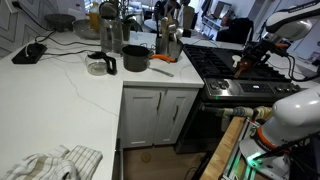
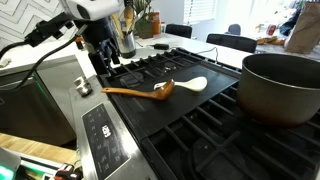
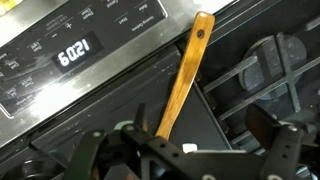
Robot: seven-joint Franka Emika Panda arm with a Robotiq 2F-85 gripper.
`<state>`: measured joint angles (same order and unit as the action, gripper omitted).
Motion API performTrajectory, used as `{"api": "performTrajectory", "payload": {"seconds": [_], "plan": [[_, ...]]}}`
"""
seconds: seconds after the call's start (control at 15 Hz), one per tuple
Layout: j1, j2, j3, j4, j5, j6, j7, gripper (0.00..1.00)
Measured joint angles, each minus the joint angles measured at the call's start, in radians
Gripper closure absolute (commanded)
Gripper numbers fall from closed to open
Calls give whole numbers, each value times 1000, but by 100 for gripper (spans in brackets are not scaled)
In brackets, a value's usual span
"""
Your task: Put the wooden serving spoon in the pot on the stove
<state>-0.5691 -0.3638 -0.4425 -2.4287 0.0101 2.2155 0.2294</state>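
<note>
**On the stove: wooden spoon lying flat, gripper empty**

Wrist view gives me only the spoon's handle, slanting up to the right from the gripper. Its fingers are spread wide and grip nothing. The bowl is out of frame. In an exterior view I get the whole spoon on the flat centre panel, bowl end pointing toward the pot, well apart from it.

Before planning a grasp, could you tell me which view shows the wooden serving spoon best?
An exterior view: the wooden serving spoon lies there whole, handle to bowl, on the stove. The wrist view shows only its handle. In an exterior view with the stove far off, it is just a small brown shape.
</note>
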Motion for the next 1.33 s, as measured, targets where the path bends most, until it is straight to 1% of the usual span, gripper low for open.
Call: {"api": "performTrajectory", "payload": {"seconds": [0.27,0.47,0.93,1.33], "plan": [[0,1,1,3,3,0,0,0],[-1,31,-13,27,39,-3,6,0],[0,195,-76,135,172,-9,3,0],[0,341,-88,230,277,-23,-8,0]]}}
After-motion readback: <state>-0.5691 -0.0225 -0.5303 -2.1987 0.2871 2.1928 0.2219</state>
